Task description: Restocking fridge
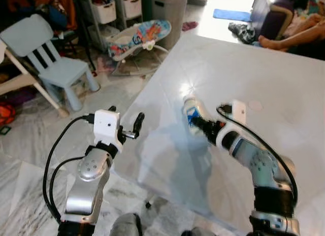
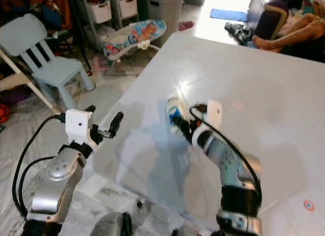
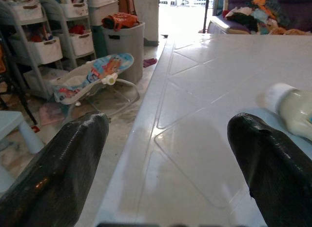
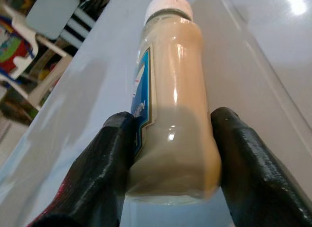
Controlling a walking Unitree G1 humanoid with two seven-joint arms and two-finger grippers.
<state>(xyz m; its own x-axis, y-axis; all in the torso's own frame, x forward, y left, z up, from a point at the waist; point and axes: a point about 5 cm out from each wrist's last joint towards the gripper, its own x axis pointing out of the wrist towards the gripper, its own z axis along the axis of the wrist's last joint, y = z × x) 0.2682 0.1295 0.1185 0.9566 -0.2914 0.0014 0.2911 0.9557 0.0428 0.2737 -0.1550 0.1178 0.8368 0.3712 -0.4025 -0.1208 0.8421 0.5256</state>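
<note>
Ahead, a broad white table (image 1: 264, 68), glossy under the light, with a pale blue child's chair (image 1: 48, 58) and a baby bouncer (image 1: 139, 38) on the marble floor off its left edge. On the tabletop, the right gripper (image 4: 168, 154) clenched around the base of a cream-filled bottle (image 4: 168, 100) with a white cap and blue label, lying on its side. At the table's left edge, the left gripper (image 3: 165, 158), fingers spread apart, grasping nothing.

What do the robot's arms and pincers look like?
Both arms are shiny silver with rounded joints. Each wrist carries a small white box, and black cables loop along the arms. The left pincer and the right pincer each have two long, thick black fingers with smooth, rounded, slightly glossy tips.
</note>
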